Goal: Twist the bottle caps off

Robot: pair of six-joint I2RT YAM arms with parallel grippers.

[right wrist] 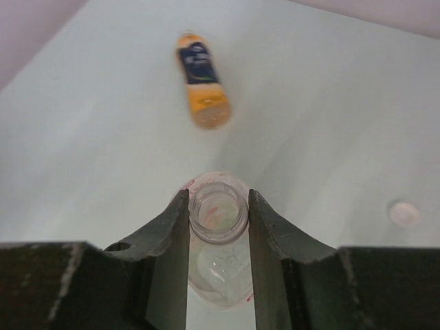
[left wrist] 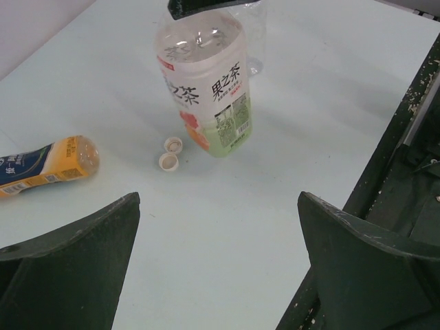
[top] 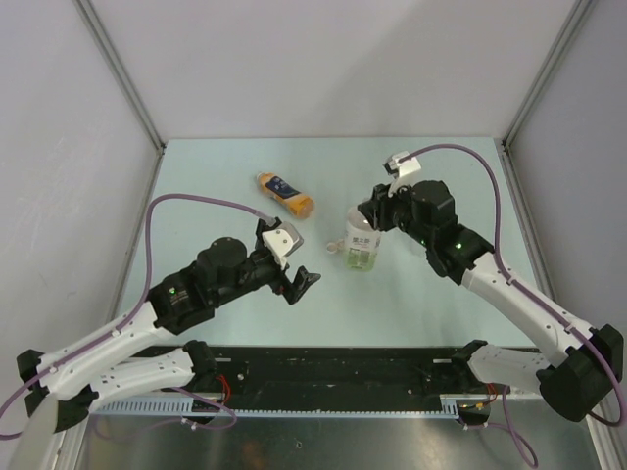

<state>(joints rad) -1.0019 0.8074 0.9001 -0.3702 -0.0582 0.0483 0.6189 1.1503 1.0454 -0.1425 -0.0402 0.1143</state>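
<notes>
The right gripper (right wrist: 218, 197) clenched the uncapped neck of the upright bottle (left wrist: 206, 89) (mid-table (top: 411, 313)). The left gripper (left wrist: 218, 199) hung spread, two bottle caps (left wrist: 168, 161) just beside the bottle.

The pale green tabletop (top: 441, 166) carries an orange bottle (top: 284, 196) lying on its side a little left of centre toward the back, a clear bottle (top: 361, 245) standing mid-table, and two whitish caps (left wrist: 168, 161) just left of it.
</notes>
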